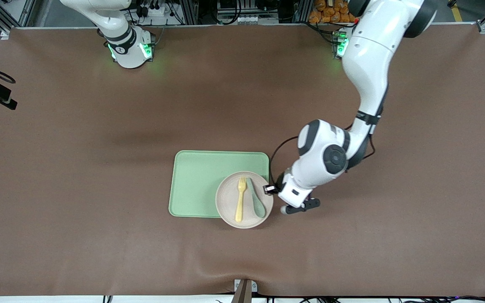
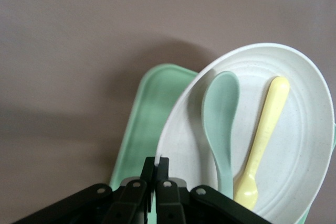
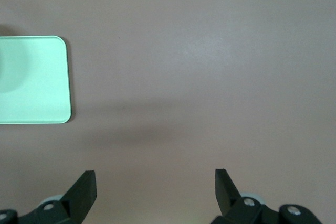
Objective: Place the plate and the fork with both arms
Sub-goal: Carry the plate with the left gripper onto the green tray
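The pale plate [image 1: 227, 201] is held up by my left gripper above the corner of the light-green tray [image 1: 198, 181] that is nearest the front camera at the left arm's end, and overhangs the tray's edge. The yellow fork [image 1: 240, 199] and a grey-green spoon [image 1: 257, 200] lie side by side on the plate. My left gripper [image 1: 270, 190] is at the plate's rim toward the left arm's end. In the left wrist view it [image 2: 156, 164] is shut on the plate's [image 2: 299, 129] rim, with the fork [image 2: 262, 135] and spoon [image 2: 220, 119] close by. My right gripper [image 3: 156, 182] is open and empty over bare table.
The brown table mat [image 1: 99, 189] lies around the tray. The right wrist view shows a corner of the tray [image 3: 31, 80]. The right arm's base [image 1: 129, 46] stands at the table's back edge and the arm waits.
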Controlling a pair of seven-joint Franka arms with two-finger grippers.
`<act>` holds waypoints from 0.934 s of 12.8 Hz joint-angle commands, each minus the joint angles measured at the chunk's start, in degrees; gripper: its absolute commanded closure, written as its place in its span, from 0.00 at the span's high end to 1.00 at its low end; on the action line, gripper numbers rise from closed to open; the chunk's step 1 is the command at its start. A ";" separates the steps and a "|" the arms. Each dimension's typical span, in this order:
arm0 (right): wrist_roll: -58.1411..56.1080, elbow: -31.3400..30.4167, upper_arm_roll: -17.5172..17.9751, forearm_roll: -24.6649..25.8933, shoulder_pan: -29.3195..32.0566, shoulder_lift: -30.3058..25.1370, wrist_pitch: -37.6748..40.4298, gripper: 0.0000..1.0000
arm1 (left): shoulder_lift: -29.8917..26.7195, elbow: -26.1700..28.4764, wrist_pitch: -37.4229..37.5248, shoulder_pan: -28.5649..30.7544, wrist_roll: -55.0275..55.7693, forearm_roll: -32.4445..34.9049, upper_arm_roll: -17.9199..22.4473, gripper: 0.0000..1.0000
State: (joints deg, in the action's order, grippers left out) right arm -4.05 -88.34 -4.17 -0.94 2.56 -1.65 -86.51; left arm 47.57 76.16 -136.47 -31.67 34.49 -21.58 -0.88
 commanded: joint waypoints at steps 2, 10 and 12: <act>0.36 -0.25 0.47 -0.73 0.70 -0.46 0.20 1.00 | 3.05 -2.86 -3.36 -7.25 8.56 -0.22 3.34 0.00; 0.36 -0.60 0.30 -0.73 0.61 -0.20 0.63 1.00 | 6.13 -2.16 -8.11 -10.34 9.71 -0.04 3.25 0.00; 0.19 -0.51 0.30 -0.38 0.96 1.20 0.81 1.00 | 6.30 -1.90 -8.11 -10.60 8.75 0.13 3.25 0.00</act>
State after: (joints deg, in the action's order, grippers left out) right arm -4.05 -88.53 -4.21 -0.94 2.56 -1.29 -85.87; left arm 53.45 75.19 -144.05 -41.48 43.20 -21.58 1.65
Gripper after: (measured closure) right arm 0.000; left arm 0.956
